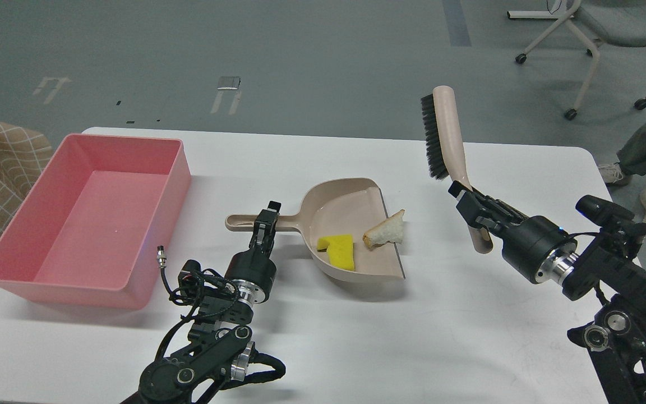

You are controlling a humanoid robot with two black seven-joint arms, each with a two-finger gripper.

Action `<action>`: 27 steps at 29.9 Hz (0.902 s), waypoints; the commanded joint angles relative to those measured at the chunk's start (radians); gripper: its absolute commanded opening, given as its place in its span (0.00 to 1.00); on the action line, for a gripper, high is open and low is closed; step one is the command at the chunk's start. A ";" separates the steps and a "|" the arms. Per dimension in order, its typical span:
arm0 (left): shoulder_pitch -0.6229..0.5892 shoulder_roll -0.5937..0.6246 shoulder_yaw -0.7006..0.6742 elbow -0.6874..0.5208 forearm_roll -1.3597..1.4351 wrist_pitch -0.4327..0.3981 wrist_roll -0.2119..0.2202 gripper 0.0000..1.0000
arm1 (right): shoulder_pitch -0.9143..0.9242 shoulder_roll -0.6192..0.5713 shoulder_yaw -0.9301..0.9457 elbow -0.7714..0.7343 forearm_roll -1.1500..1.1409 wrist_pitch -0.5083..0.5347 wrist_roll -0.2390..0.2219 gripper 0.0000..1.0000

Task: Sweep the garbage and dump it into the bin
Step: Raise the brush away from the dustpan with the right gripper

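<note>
Your left gripper (267, 220) clamps the dustpan (351, 224) handle; a light sponge (338, 250) and soft bread (386, 230) lie loose inside. Right gripper (471, 203) grips the brush (445, 134). Keep the pan level toward the bin (84, 219), far left.

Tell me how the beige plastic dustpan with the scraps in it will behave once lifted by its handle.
The beige plastic dustpan looks rigid, so it should probably lift as one piece. Held at the handle by the left gripper, its loaded end will likely sag. The yellow sponge block and white bread slice lie near the open lip and may slide out.
</note>
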 commanded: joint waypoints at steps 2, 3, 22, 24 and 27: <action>-0.001 0.000 0.000 -0.004 -0.013 0.000 -0.002 0.13 | -0.004 -0.016 0.016 -0.003 0.000 0.000 0.005 0.02; -0.001 0.000 0.000 -0.004 -0.013 0.000 -0.008 0.13 | -0.004 -0.019 0.017 -0.003 0.000 0.000 0.005 0.02; -0.014 0.000 -0.005 -0.023 -0.071 0.000 -0.017 0.13 | -0.046 -0.119 0.131 -0.004 0.000 0.000 0.011 0.02; -0.016 0.000 -0.008 -0.026 -0.073 0.000 -0.017 0.13 | -0.064 -0.139 0.143 -0.004 0.000 0.000 0.012 0.02; -0.017 0.000 -0.011 -0.029 -0.073 0.000 -0.017 0.13 | -0.095 -0.151 0.151 -0.003 0.000 0.000 0.024 0.02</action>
